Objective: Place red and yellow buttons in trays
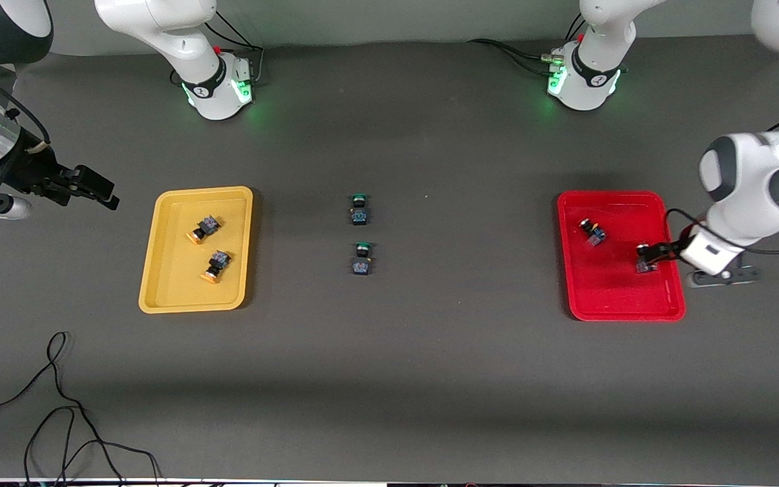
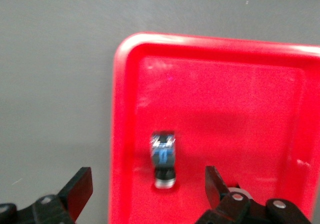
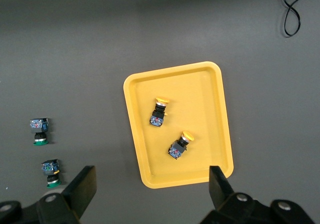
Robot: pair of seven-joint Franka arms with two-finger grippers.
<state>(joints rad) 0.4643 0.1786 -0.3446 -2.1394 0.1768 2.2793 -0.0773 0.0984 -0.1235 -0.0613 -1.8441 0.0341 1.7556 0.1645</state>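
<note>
The red tray [image 1: 616,291] lies toward the left arm's end of the table. One red button [image 1: 592,230] lies in it. A second red button [image 1: 646,265] lies in it by my left gripper [image 1: 648,253]. In the left wrist view my left gripper [image 2: 147,186] is open, over the red tray [image 2: 240,108]. That button [image 2: 164,159] lies loose in the tray, well below the spread fingers. The yellow tray [image 1: 173,284] holds two yellow buttons [image 1: 203,228] [image 1: 216,265]. My right gripper [image 1: 95,187] is open and empty, up in the air beside the yellow tray [image 3: 210,98].
Two green-capped buttons [image 1: 359,208] [image 1: 362,258] stand on the table's middle, between the trays. They also show in the right wrist view [image 3: 39,131] [image 3: 50,171]. A black cable [image 1: 58,406] loops on the table near the front camera, at the right arm's end.
</note>
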